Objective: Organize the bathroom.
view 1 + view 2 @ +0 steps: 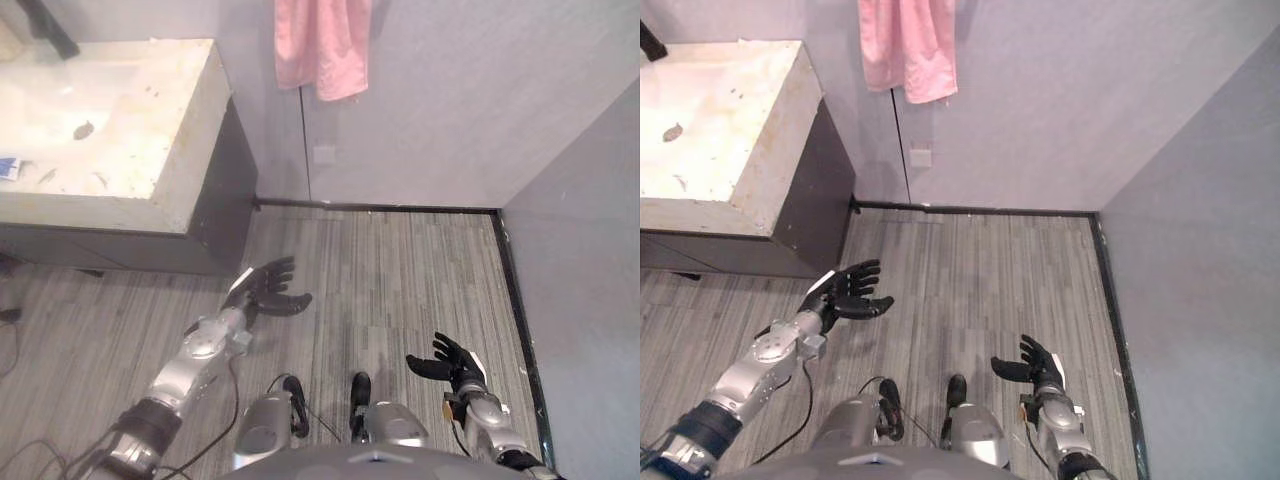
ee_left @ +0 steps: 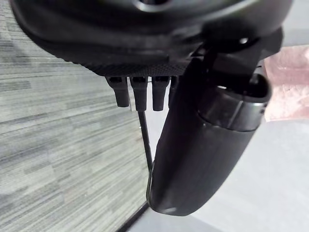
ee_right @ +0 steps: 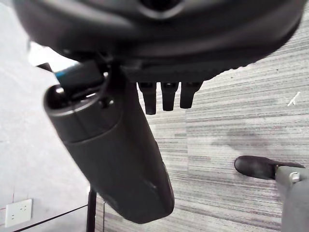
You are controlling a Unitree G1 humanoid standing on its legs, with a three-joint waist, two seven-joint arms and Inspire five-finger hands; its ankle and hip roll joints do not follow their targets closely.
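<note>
Left hand (image 1: 262, 290) empty, pink towel (image 1: 322, 45) hanging lengthwise down

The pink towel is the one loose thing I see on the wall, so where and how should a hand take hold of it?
Probably the pink towel is best pinched at its lower right corner, which hangs lowest and free of the wall, coming from below and in front. It hangs limp above the floor, right of the sink counter. Both the left hand and right hand are open, low and holding nothing.
</note>
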